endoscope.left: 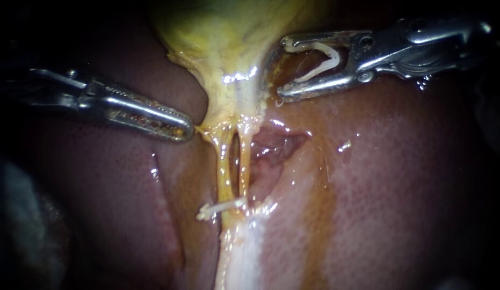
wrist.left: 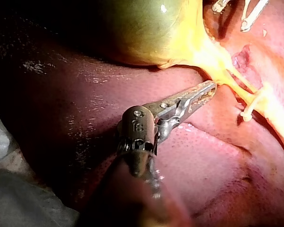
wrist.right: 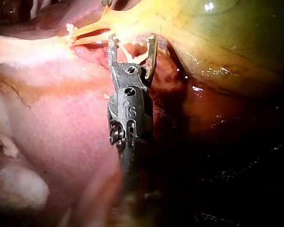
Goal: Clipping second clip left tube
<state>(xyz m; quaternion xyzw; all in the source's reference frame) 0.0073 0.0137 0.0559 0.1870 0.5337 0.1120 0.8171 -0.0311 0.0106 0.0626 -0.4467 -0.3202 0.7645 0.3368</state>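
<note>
Starting nearest us, the glistening liver (endoscope.left: 400, 215) fills the foreground. A placed clip (endoscope.left: 220, 208) crosses the left tube (endoscope.left: 224, 172) low down, with the right tube (endoscope.left: 243, 166) just beside it. Farther up, our left instrument (endoscope.left: 182, 129), jaws pressed together, touches the gallbladder (endoscope.left: 228, 43) at its neck. Our right instrument (endoscope.left: 282, 69) (jaws standing wide) pinches a loaded clip (endoscope.left: 330, 53) beside that neck, apart from both tubes.

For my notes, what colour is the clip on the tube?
The clip is white, clearest in the endoscope view.
</note>
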